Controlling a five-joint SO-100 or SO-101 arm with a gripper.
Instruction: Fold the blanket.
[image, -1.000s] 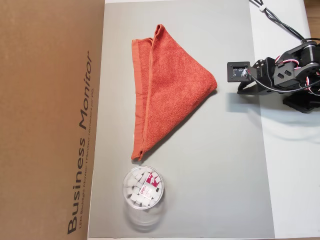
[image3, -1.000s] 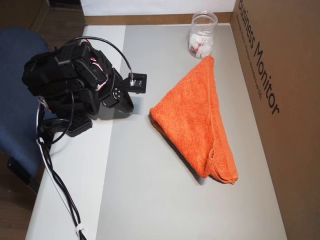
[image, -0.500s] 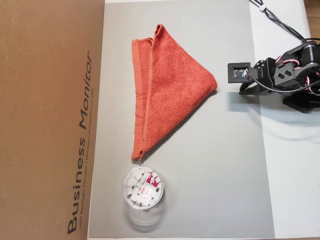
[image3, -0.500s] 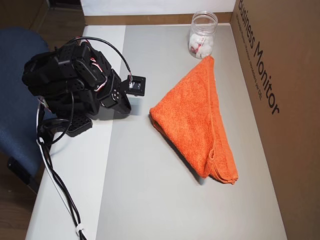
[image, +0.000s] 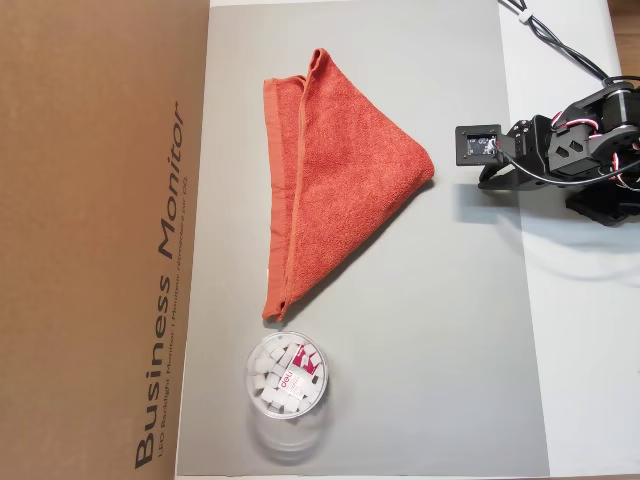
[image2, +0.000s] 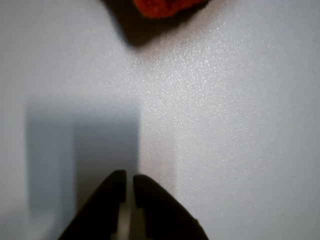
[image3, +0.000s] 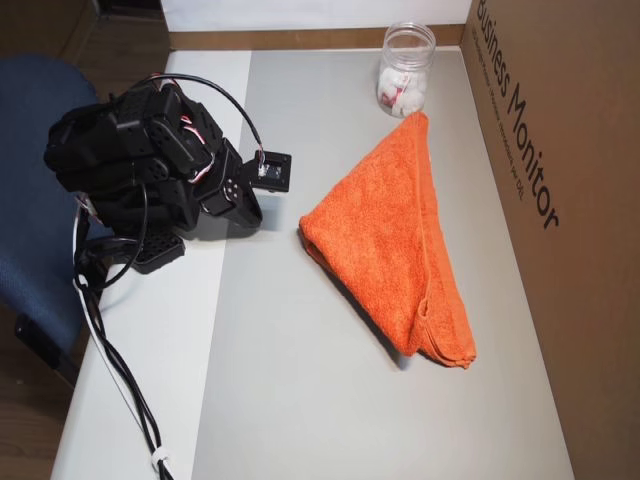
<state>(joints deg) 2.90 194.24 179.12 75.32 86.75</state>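
The orange-red terry-cloth blanket (image: 340, 180) lies folded into a triangle on the grey tabletop (image: 440, 330). The black two-finger hand (image2: 129, 182) is nearly closed and empty, near the blanket's corner.

Bare grey mat (image: 450, 330) beside the blanket (image: 340, 170); tub (image: 287, 377) and cardboard box (image: 100, 240) alongside.

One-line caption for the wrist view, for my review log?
Hand nearly shut and empty above the grey mat, with a corner of the orange-red blanket at the top edge.

Bright, even light over the desk (image: 400, 400) in both overhead views, while the wrist view goes soft, claw (image2: 129, 182) blurred, shadow falling left.
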